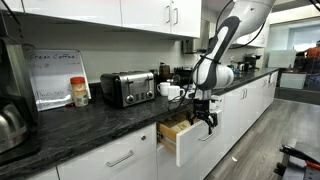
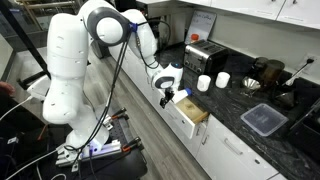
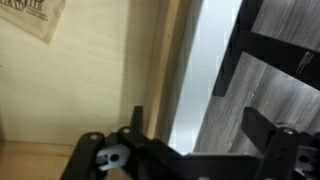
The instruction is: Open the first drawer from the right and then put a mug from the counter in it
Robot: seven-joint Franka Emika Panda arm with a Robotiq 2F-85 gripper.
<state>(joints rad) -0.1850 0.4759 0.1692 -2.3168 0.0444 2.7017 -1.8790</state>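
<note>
The drawer (image 1: 176, 137) stands pulled out under the counter (image 1: 90, 118), showing its light wood inside in both exterior views (image 2: 192, 114). My gripper (image 1: 204, 118) hangs at the drawer's front panel and also shows in an exterior view (image 2: 170, 97). In the wrist view the gripper (image 3: 200, 125) is open. One finger is over the wood inside and the other is outside over the floor, with the drawer's white front edge (image 3: 192, 70) between them. Two white mugs (image 1: 170, 90) (image 2: 204, 83) (image 2: 222, 80) stand on the counter (image 2: 250, 98) behind the arm.
A chrome toaster (image 1: 127, 88) (image 2: 205, 55) stands against the wall beside the mugs. A jar (image 1: 79, 92) and a sign stand further along. A clear lidded container (image 2: 264, 119) lies on the counter. Cables and a cart (image 2: 100, 150) sit on the floor.
</note>
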